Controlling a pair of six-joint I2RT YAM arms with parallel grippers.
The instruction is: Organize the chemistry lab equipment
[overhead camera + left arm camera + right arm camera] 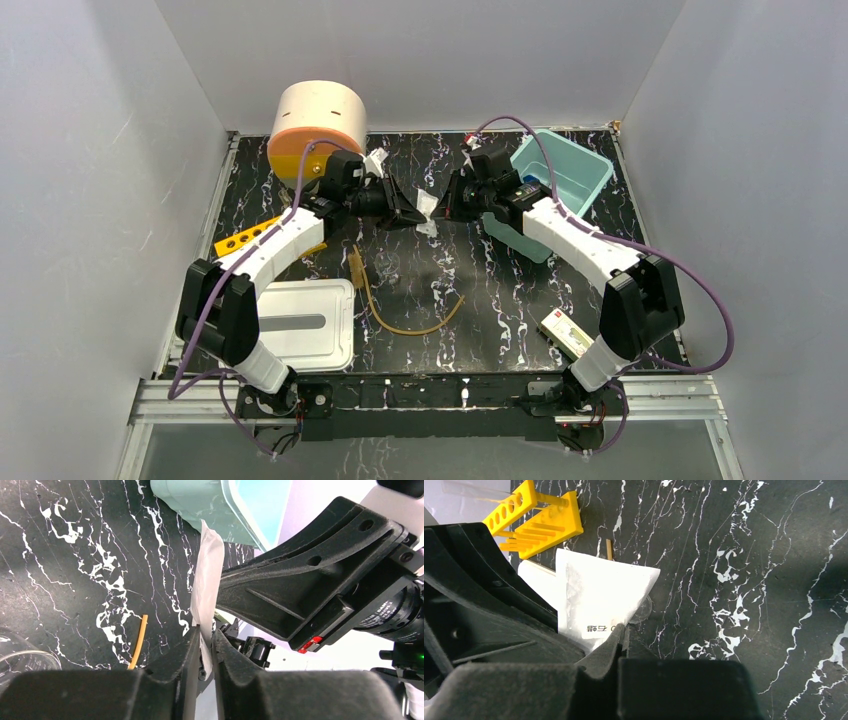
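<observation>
Packet gripped by both hands above the middle of the surface

Equipment near the arm bases is not yet sorted: a white flat tray (305, 325) at the left, a small printed box (566, 334) at the right, and the amber rubber hose (410, 322) lying curved between them. A little further, the orange-yellow holed rack (245, 240) lies at the left edge, partly under the left arm.

Beyond it the two hands meet. The left hand (413, 212) is clenched on one edge of the white packet (428, 212). The right hand (449, 205) pinches the opposite edge with its fingertips, so the packet hangs between them, lifted off the surface. I judge this step to be a handover of the packet, or a pull to open it; I cannot tell which.

The next move calls for one hand to let go while the other holds firmly, because the thin film can slip or tear. The teal bin (575, 170) behind the right hand looks a likely place for the packet.

The surface (520, 290) is black with white veins. At its far side stands a round cream and orange container (318, 125), and plain pale walls close the room on three sides.
</observation>
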